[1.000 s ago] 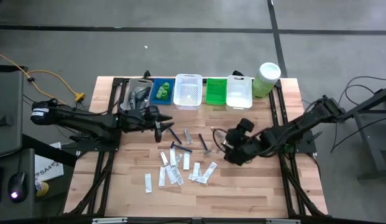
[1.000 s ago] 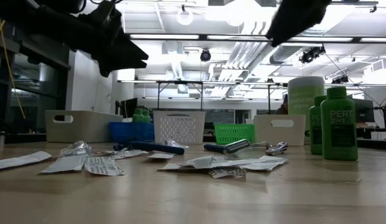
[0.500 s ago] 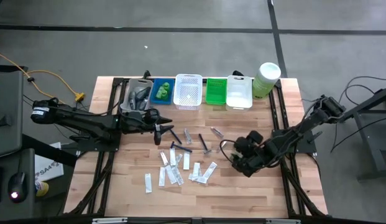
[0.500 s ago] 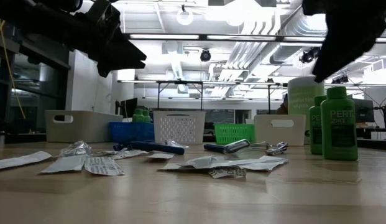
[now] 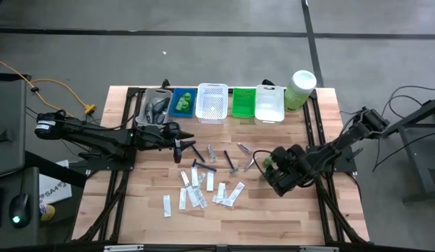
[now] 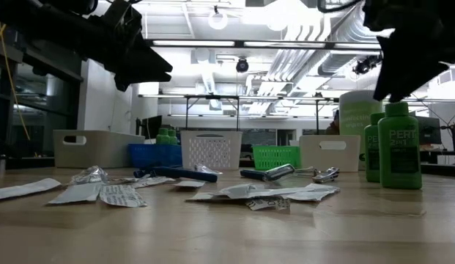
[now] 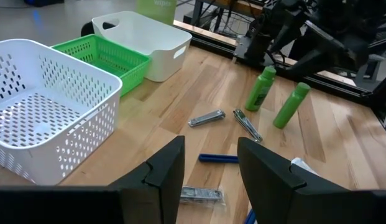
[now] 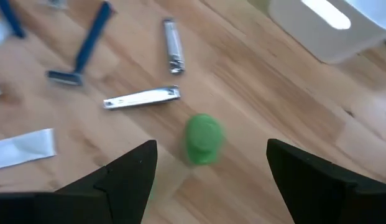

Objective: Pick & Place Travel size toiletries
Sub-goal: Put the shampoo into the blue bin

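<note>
The right hand [image 5: 273, 166] hangs over the right half of the wooden tabletop [image 5: 273, 213], its fingers spread wide with nothing between them. Directly below it in the right wrist view stands a small green bottle [image 8: 203, 137], seen cap-on from above; the left wrist view shows two green bottles [image 7: 259, 90] standing side by side, upright and untouched. Near them lie two metal nail clippers [image 8: 142, 98] and a blue razor [image 8: 87, 42].

The left hand [image 5: 181, 145] hovers at the left, just in front of the row of baskets [image 5: 211, 102], its fingers parted a moderate way and empty. Between the two arms, flat white sachets [image 5: 196, 192] lie scattered across the tabletop's middle, with dark razors [image 5: 230, 161] just behind them. The blue basket [image 5: 181, 102] already contains green bottles.
</note>
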`<state>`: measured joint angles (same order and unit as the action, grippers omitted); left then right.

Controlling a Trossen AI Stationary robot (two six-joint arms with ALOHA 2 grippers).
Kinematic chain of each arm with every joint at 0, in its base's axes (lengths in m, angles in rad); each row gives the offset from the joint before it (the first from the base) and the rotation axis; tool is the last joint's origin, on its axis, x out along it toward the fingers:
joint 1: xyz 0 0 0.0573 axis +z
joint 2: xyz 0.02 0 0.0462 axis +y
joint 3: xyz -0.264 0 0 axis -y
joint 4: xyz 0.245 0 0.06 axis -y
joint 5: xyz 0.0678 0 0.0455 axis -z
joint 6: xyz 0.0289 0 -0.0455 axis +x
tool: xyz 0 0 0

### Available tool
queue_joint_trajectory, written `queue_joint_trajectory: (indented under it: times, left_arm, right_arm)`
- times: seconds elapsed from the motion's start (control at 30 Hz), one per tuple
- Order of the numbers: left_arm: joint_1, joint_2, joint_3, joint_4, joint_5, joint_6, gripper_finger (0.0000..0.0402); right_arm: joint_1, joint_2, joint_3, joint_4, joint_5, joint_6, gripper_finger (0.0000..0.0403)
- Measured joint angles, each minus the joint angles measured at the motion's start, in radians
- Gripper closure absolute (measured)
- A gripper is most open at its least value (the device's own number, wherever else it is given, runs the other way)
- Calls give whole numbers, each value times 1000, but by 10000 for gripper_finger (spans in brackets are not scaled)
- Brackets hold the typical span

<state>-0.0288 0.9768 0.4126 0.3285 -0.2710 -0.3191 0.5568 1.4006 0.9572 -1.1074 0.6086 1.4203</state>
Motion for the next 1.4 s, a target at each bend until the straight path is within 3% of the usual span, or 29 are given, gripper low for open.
queue_joint_trajectory:
  times: [0.4, 0.57, 1.03, 1.4]
  left_arm:
    - [0, 0, 0, 4, 1, 0, 255]
    - [0, 0, 0, 5, 1, -1, 255]
    - [2, 0, 0, 9, 1, 0, 254]
    - [2, 0, 0, 13, 0, 0, 254]
  right_arm:
    - [187, 2, -148, -13, -4, 270, 106]
    - [257, 2, -245, 96, 105, 347, 106]
    - [220, 3, -471, 530, 236, 175, 106]
    - [100, 4, -529, 747, 232, -91, 127]
